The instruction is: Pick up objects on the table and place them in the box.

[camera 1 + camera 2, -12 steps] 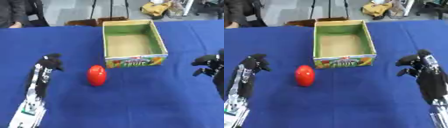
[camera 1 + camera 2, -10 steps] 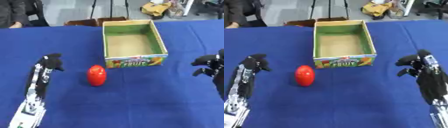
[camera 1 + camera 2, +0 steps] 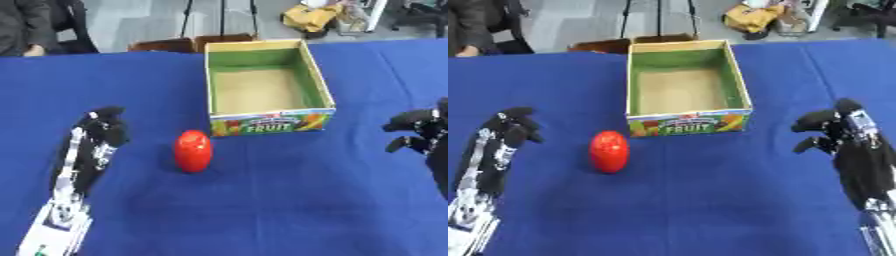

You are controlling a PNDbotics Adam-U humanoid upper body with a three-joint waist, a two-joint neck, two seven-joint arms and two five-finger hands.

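A red egg-shaped object (image 3: 192,151) stands upright on the blue table (image 3: 262,200), just in front of the left corner of the cardboard box (image 3: 265,90). The box is open at the top, shows only its bare floor, and carries a "FRUIT" label on its front wall. My left hand (image 3: 103,130) hovers to the left of the red object, apart from it, its fingers curled and holding nothing. My right hand (image 3: 833,130) hangs to the right of the box, fingers curled too, with nothing in them.
Beyond the table's far edge stand a brown crate (image 3: 188,44), tripod legs and a yellow bag (image 3: 311,15). A person's arm (image 3: 22,30) shows at the far left corner, off the task's things.
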